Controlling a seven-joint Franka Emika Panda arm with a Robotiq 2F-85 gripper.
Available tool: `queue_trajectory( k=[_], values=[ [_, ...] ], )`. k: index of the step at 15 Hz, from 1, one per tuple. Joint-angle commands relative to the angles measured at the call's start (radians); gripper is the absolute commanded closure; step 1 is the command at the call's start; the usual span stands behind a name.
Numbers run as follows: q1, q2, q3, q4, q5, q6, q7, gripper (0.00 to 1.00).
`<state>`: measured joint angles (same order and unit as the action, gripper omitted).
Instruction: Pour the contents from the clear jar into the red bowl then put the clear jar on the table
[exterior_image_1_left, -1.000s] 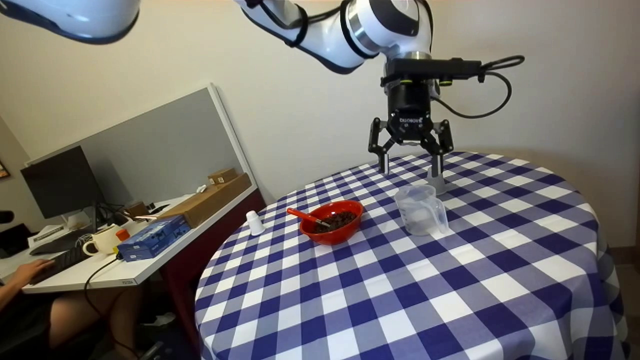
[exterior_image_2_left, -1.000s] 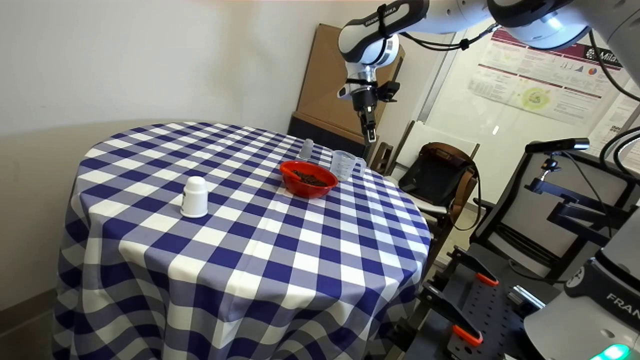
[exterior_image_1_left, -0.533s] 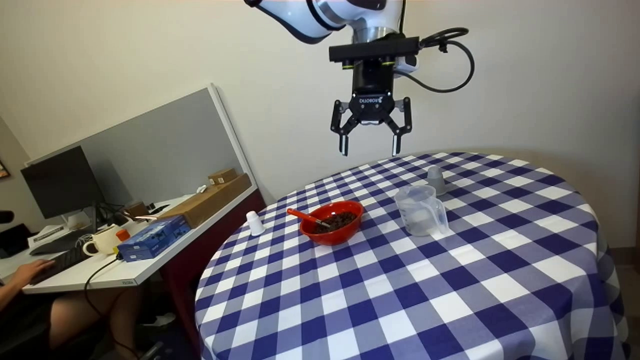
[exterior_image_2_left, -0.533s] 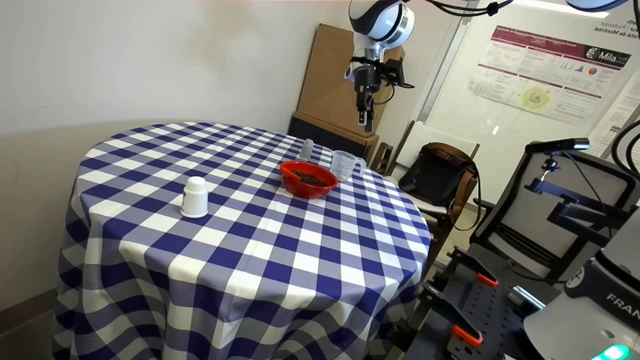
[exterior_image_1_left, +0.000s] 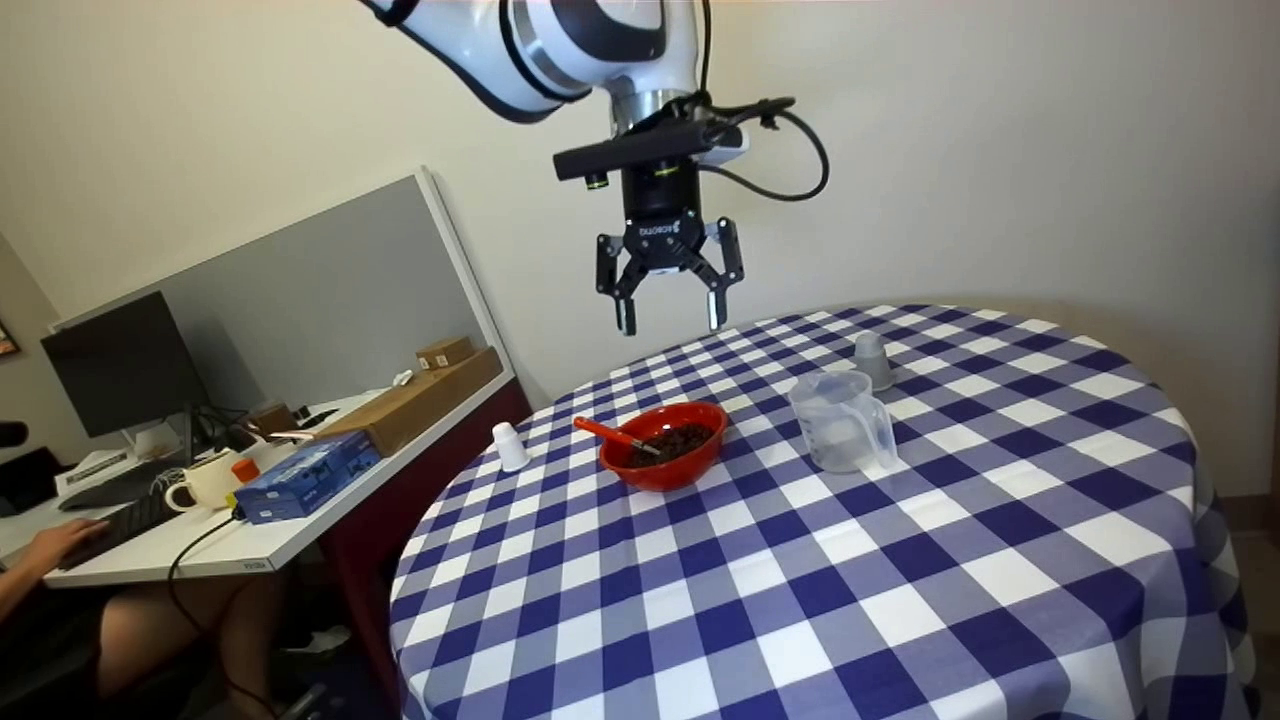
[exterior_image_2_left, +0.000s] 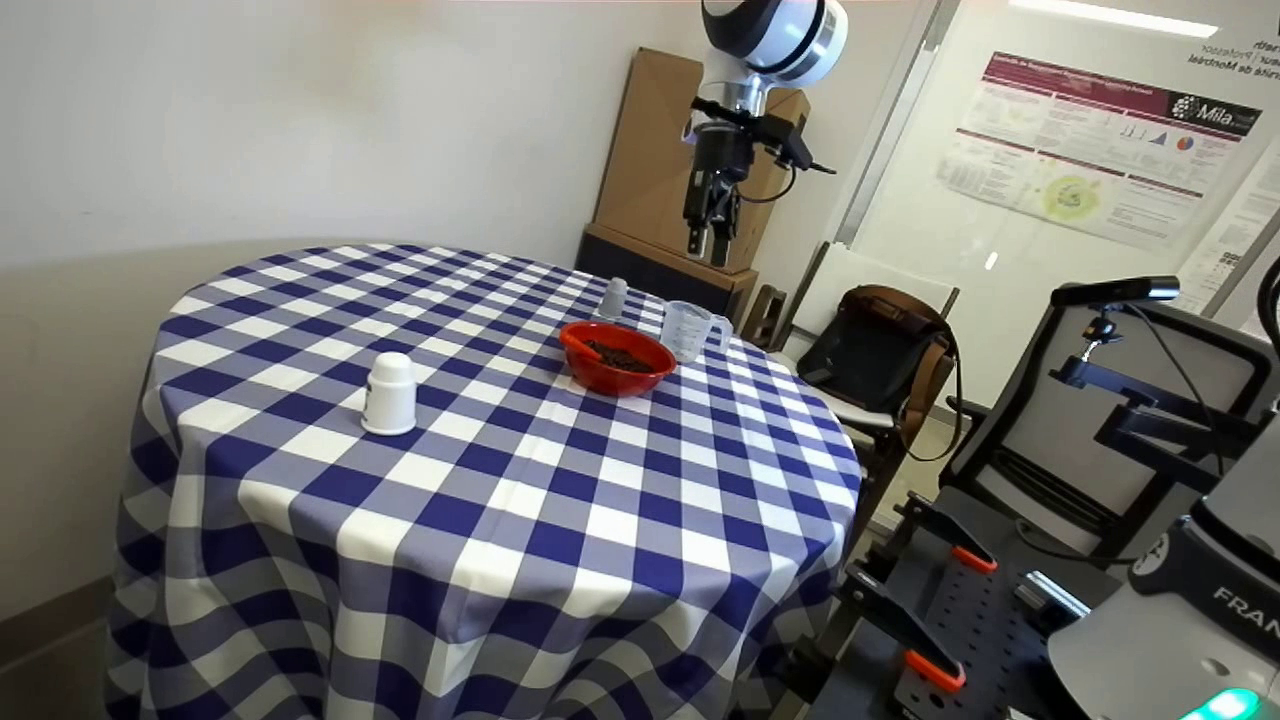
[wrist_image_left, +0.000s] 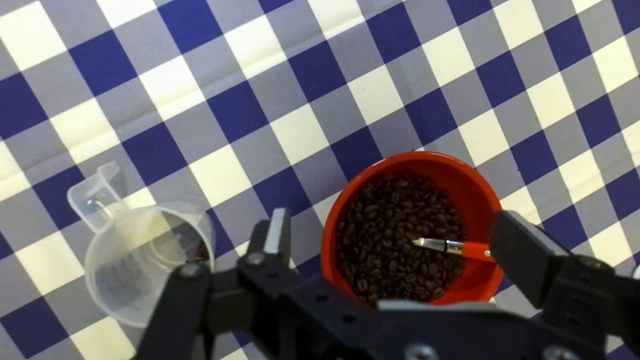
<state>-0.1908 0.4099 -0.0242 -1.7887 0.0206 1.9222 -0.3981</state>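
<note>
The clear jar (exterior_image_1_left: 830, 425) is a see-through measuring cup with a handle, upright on the checked table (exterior_image_1_left: 800, 610). It also shows in the other frames (exterior_image_2_left: 684, 334) (wrist_image_left: 142, 260), where the wrist view shows a small dark patch inside it. The red bowl (exterior_image_1_left: 690, 472) stands beside it, apart, and holds dark coffee beans; it shows too in an exterior view (exterior_image_2_left: 612, 378) and the wrist view (wrist_image_left: 482, 200). A red-handled utensil (wrist_image_left: 475, 251) rests in the bowl. My gripper (exterior_image_1_left: 671, 327) (exterior_image_2_left: 709, 251) is open and empty, high above the bowl area (wrist_image_left: 395, 232).
A greyish slim cup (exterior_image_1_left: 874, 364) stands upside down behind the jar. A white slim cup (exterior_image_2_left: 389, 395) stands on the table on the bowl's far side from the jar. A desk (exterior_image_1_left: 255, 540) with a blue box (exterior_image_1_left: 310, 475) and a seated person are beside the table.
My open gripper has moved from above the jar to above the bowl, first rising, then coming down a little, and has turned somewhat. The jar, bowl and cups have not moved.
</note>
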Motion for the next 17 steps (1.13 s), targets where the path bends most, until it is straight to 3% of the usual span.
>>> queue_trajectory(
  k=[1,9,10,13,17],
  values=[
    [0.035,-0.172,0.005,-0.247,0.013,0.115,0.046,0.0],
    [0.115,-0.457,0.003,-0.655,0.013,0.287,0.261,0.0],
    [0.11,-0.35,-0.005,-0.532,0.002,0.242,0.216,0.0],
    [0.121,-0.423,-0.005,-0.622,0.001,0.257,0.245,0.0],
    [0.121,-0.437,-0.006,-0.633,0.001,0.26,0.246,0.0]
  ],
)
